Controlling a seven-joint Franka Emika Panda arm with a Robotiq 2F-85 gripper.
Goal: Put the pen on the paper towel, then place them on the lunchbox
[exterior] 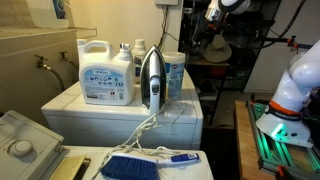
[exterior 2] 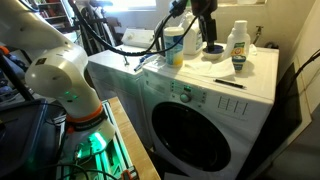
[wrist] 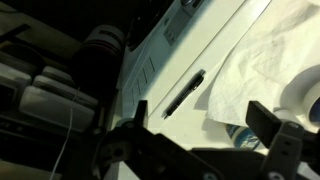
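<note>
A black pen (wrist: 185, 93) lies on the white washing machine top (wrist: 200, 55), just beside the edge of a white paper towel (wrist: 270, 60) and not on it. In an exterior view the pen (exterior 2: 228, 83) lies near the washer's front edge, and the paper towel (exterior 2: 216, 57) lies further back. My gripper (wrist: 205, 125) is open and empty, hovering above the washer top close to the pen. It hangs high over the washer in an exterior view (exterior 2: 205, 22). I cannot make out a lunchbox for certain.
On the washer stand a detergent jug (exterior: 106, 72), an iron (exterior: 151, 78), a wipes tub (exterior: 173, 72) and a small bottle (exterior 2: 238, 45). A blue object (exterior: 130, 166) lies on a surface in the foreground. The robot base (exterior 2: 65, 85) stands beside the washer.
</note>
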